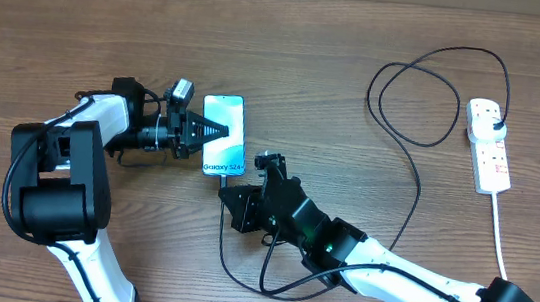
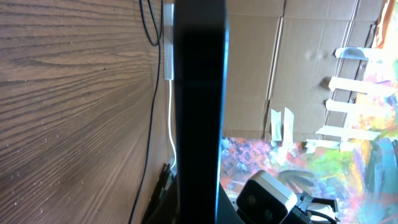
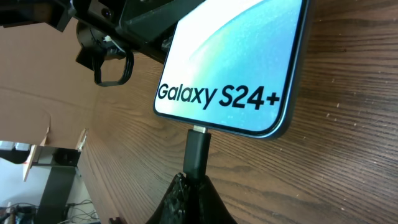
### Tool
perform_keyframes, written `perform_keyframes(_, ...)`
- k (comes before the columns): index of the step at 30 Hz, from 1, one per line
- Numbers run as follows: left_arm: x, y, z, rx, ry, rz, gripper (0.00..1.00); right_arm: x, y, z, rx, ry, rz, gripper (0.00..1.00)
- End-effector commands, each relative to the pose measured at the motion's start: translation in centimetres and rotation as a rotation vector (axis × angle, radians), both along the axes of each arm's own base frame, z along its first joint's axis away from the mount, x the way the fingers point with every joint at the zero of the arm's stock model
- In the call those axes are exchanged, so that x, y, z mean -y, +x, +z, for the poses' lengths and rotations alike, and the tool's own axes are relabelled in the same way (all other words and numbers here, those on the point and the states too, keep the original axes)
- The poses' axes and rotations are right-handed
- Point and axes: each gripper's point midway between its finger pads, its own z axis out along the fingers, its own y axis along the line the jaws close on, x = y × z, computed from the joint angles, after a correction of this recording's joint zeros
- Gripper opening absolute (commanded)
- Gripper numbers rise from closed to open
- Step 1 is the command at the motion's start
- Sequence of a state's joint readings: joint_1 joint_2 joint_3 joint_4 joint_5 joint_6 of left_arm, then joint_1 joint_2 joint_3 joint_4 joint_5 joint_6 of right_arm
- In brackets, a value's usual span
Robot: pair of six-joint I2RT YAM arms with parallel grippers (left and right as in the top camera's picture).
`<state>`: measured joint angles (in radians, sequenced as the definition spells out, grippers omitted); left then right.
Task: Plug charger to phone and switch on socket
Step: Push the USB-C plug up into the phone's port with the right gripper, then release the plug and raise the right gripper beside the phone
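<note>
Two grips: left jaws clamp phone (image 1: 228,149) edge; right jaws clamp charger (image 3: 198,149) tip at port

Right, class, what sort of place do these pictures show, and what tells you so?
Probably a robotics lab or test bench, not a home: black-and-white robot arms, left and right, work over a wood-grain table, brown cardboard sheets stand beyond it, and a white elongated power strip lies on it.

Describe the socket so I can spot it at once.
Go to the right end of the wooden table, past the charger's black loops. The socket is the white elongated strip there, its thick white cord trailing toward the near edge. Unlike the thin black cable, it is a white block with a white plug in its far end.
</note>
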<state>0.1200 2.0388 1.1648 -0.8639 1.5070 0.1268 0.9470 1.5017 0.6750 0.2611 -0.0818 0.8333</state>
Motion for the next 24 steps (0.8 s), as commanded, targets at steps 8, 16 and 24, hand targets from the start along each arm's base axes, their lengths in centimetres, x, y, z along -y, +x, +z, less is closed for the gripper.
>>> perform_keyframes(8, 0.9, -0.8, -0.2, 0.093, -0.001, -0.029, 0.04, 0.9, 4.9, 4.1, 0.007, 0.010, -0.110, 0.04)
perform_keyframes(16, 0.9, -0.8, -0.2, 0.099, 0.000, -0.029, 0.04, 1.2, 5.6, 4.7, 0.009, 0.013, -0.125, 0.04)
perform_keyframes(24, 0.9, -0.8, -0.2, 0.098, -0.001, -0.029, 0.04, 1.5, 6.6, 5.4, 0.061, 0.019, -0.169, 0.04)
